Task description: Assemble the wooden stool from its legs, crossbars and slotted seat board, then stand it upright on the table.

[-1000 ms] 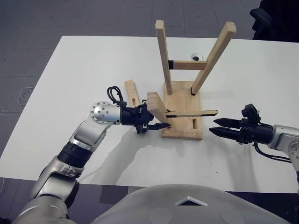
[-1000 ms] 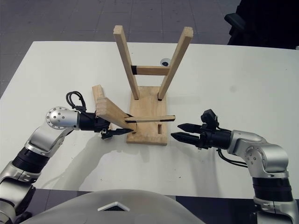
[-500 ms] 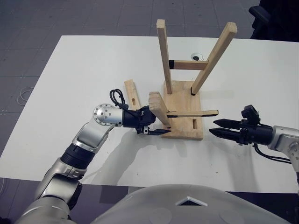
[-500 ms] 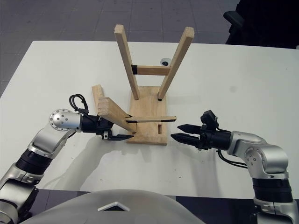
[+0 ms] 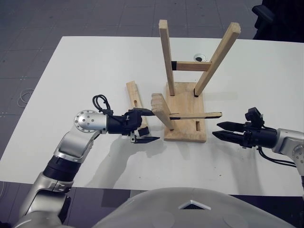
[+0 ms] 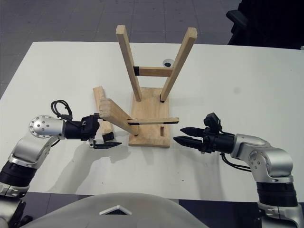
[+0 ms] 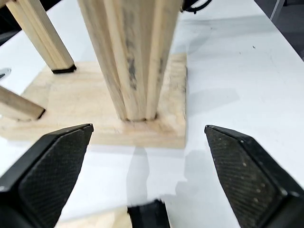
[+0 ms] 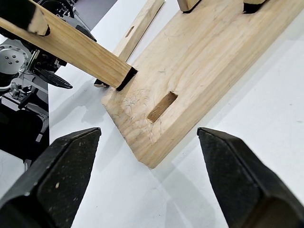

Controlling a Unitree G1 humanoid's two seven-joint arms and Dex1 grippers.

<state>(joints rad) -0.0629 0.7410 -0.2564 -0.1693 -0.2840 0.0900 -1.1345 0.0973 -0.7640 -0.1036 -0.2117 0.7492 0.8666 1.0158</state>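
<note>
The slotted seat board (image 5: 187, 128) lies flat on the white table. Two legs (image 5: 166, 57) (image 5: 216, 58) stand in its far slots, joined by a crossbar (image 5: 192, 66). A third leg (image 5: 159, 109) stands in the near left slot and leans left, with a second crossbar (image 5: 198, 115) pointing right from it. A loose leg (image 5: 134, 97) lies left of the board. My left gripper (image 5: 155, 126) is open and empty, just left of the leaning leg (image 7: 128, 57). My right gripper (image 5: 216, 129) is open and empty, right of the board's near corner, facing an empty slot (image 8: 162, 106).
A round cable hole (image 5: 200, 58) sits in the table behind the stool. The table's front edge (image 5: 156, 186) runs close below both grippers. A dark chair (image 5: 266, 14) stands beyond the far right corner. Bare tabletop lies to the far left and right.
My left gripper has drawn back to the left, away from the foot of the leaning leg, which stays in its slot. The right arm has not moved.
</note>
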